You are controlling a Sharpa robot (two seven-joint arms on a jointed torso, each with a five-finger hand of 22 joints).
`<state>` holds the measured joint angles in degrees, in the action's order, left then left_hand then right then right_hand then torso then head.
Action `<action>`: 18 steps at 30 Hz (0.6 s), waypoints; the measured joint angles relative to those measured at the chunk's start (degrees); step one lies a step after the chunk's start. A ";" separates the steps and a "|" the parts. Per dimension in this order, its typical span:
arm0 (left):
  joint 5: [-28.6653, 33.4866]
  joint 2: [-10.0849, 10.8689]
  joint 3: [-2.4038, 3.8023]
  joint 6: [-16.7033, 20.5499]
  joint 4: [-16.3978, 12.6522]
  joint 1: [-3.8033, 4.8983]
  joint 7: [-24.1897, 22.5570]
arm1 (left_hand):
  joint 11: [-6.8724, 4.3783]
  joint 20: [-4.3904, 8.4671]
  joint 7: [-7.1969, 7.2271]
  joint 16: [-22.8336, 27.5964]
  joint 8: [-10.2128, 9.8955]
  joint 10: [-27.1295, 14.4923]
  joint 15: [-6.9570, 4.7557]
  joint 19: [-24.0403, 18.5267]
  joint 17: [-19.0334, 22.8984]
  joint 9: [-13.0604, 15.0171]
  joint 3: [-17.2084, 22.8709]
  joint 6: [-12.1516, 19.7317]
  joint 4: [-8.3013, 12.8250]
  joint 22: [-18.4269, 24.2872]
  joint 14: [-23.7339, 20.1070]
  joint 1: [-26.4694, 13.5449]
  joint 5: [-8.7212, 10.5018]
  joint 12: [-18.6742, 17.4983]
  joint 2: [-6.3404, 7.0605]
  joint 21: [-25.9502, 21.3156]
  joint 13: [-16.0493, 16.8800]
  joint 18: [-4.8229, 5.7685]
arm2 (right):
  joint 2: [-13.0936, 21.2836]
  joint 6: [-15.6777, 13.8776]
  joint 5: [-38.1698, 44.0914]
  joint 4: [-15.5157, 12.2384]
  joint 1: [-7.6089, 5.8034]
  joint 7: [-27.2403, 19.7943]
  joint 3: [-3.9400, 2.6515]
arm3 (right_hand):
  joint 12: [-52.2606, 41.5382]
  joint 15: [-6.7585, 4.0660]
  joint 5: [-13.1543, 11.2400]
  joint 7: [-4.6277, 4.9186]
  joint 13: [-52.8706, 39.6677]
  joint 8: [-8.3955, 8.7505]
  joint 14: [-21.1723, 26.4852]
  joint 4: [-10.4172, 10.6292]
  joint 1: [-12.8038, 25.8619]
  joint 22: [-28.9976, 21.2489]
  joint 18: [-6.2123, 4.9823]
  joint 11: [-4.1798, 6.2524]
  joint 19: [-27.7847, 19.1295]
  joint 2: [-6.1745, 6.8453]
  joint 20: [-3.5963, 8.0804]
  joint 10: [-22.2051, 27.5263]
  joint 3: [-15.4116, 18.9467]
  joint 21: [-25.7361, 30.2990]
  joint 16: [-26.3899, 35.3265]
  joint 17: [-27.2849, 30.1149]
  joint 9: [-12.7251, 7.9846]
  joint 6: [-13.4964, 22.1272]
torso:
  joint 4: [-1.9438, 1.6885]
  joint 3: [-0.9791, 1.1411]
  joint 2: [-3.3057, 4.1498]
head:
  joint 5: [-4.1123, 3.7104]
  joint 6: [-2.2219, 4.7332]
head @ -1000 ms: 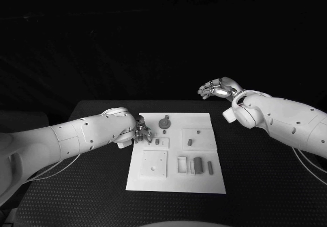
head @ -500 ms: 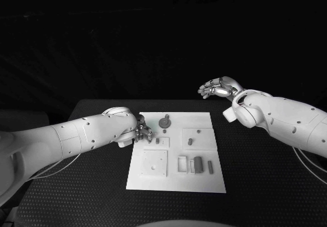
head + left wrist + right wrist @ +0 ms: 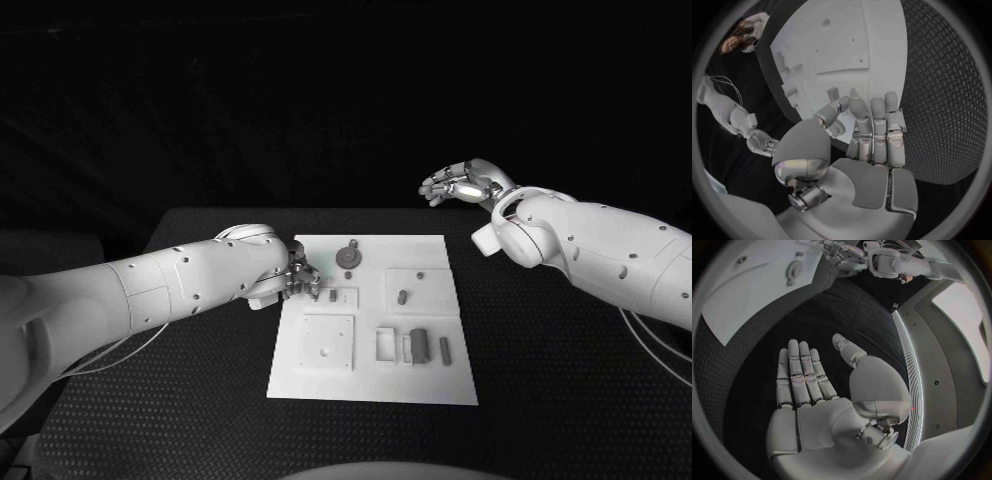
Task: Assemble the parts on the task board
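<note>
The white task board (image 3: 375,320) lies in the middle of the black table. On it are a round gear-like grey part (image 3: 348,258), a small peg (image 3: 333,297), two small pieces (image 3: 402,298) on a raised block, a square plate (image 3: 327,343), and upright grey blocks (image 3: 420,346) beside a frame (image 3: 385,346). My left hand (image 3: 299,280) hovers at the board's left edge, just left of the small peg, fingers and thumb closed, most likely holding a small piece. My right hand (image 3: 462,185) is raised beyond the table's far right corner, with its fingers flat (image 3: 801,375) and empty.
Black textured table top (image 3: 562,380) surrounds the board on every side. In the right wrist view the board (image 3: 748,290) and the gear (image 3: 794,270) lie far from that hand. The left wrist view shows small pieces (image 3: 833,93) on the board (image 3: 861,40) near the fingertips.
</note>
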<state>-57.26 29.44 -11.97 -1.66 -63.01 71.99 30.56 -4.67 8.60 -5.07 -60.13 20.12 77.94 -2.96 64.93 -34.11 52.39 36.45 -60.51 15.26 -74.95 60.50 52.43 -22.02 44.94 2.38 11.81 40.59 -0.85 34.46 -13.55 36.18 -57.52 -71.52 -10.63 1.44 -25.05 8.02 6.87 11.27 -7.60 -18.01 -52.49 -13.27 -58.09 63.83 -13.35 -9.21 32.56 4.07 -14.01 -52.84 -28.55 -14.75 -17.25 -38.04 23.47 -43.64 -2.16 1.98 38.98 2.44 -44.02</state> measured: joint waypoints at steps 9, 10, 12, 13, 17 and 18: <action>0.50 0.02 -0.10 -1.05 -0.02 0.01 0.22 | 0.00 0.00 0.00 0.00 0.08 0.00 0.00 0.00 0.12 0.08 -0.03 0.00 0.02 0.01 0.00 -0.04 -0.21 0.05 -0.06 0.00 0.00 0.00 | 0.03 0.00 0.00 -0.02 0.00 0.01 0.00 | 0.00 0.00 0.00 0.00 0.05 0.00 0.00 0.00 0.00 0.06 0.00 0.00 0.00 0.00 0.00 0.00 0.00 0.00 0.00 0.01 0.00 0.00 | 0.00 0.01 -0.02 | 0.00 -0.13; 0.57 0.01 -0.10 -1.11 -0.02 0.02 0.24 | 0.00 0.00 0.00 0.00 0.08 0.00 0.00 0.00 0.12 0.15 -0.05 0.00 0.04 0.01 0.00 -0.04 -0.21 0.22 -0.06 0.00 0.00 0.00 | 0.02 0.00 0.00 -0.02 0.00 0.01 0.00 | 0.00 0.00 0.00 0.00 0.04 0.00 0.00 0.00 0.00 0.06 0.00 0.00 0.00 0.00 0.00 0.00 0.00 0.00 0.00 0.01 0.00 0.00 | 0.01 0.01 -0.02 | 0.00 -0.13; 0.70 0.00 -0.11 -1.21 0.00 0.03 0.29 | 0.00 0.00 0.00 0.00 0.08 0.00 0.00 0.00 0.12 0.19 -0.08 0.00 0.06 0.01 0.00 -0.04 -0.21 0.23 -0.06 0.00 0.04 0.00 | 0.02 0.00 0.00 -0.02 0.00 0.01 0.00 | 0.00 0.00 0.00 0.00 0.04 0.00 0.00 0.00 0.00 0.06 0.00 0.00 0.00 0.00 0.00 0.00 0.00 0.00 0.00 0.01 0.01 0.00 | 0.01 0.02 -0.02 | 0.00 -0.13; 0.79 -0.02 -0.11 -1.27 0.02 0.03 0.33 | 0.00 0.00 0.00 0.00 0.08 0.00 0.00 0.00 0.16 0.19 -0.08 0.00 0.06 0.01 0.00 -0.04 -0.21 0.23 -0.06 0.00 0.04 0.00 | 0.02 0.00 0.00 -0.02 0.00 0.01 0.00 | 0.00 0.00 0.00 0.00 0.04 0.00 0.00 0.00 0.00 0.06 0.00 0.00 0.00 0.00 0.00 0.00 0.00 0.00 0.00 0.01 0.01 0.00 | 0.01 0.02 -0.02 | 0.00 -0.13; 1.01 -0.17 -0.14 -1.40 0.26 0.05 0.42 | 0.01 0.00 0.01 0.00 0.08 0.00 0.00 0.00 0.17 0.21 -0.15 0.00 0.00 0.02 0.00 -0.18 -0.20 0.23 -0.22 0.22 0.04 -0.01 | 0.02 0.00 0.00 -0.03 0.00 0.01 0.00 | 0.00 0.00 0.00 0.00 0.04 0.00 0.00 0.00 0.00 0.06 0.00 0.00 0.00 0.00 0.00 0.00 0.00 0.00 0.00 0.01 0.01 0.00 | 0.01 0.02 -0.02 | 0.00 -0.13; 1.05 -0.25 -0.16 -1.41 0.38 0.05 0.44 | 0.01 0.00 0.00 0.00 0.08 -0.01 0.00 0.00 0.17 0.21 -0.15 -0.01 0.00 0.02 0.00 -0.25 -0.20 0.23 -0.29 0.22 0.04 0.00 | 0.02 0.00 0.00 -0.04 0.00 0.01 0.00 | 0.00 0.00 0.00 0.00 0.04 0.00 0.00 0.00 0.00 0.06 0.00 0.00 0.00 0.00 0.00 0.00 0.00 0.00 0.00 0.01 0.01 0.00 | 0.01 0.02 -0.02 | 0.00 -0.13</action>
<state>-56.21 29.19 -12.13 -3.06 -62.63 72.04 31.00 -4.66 8.59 -5.06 -60.12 20.20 77.94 -2.96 64.92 -33.93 52.60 36.30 -60.52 15.26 -74.93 60.49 52.18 -22.23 45.17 2.09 12.03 40.63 -0.85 34.48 -13.55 36.18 -57.55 -71.52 -10.61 1.44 -25.05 8.02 6.87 11.27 -7.56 -18.01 -52.49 -13.27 -58.09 63.89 -13.35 -9.21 32.56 4.07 -14.01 -52.84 -28.55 -14.75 -17.25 -38.04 23.47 -43.64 -2.16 2.01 38.96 2.44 -44.15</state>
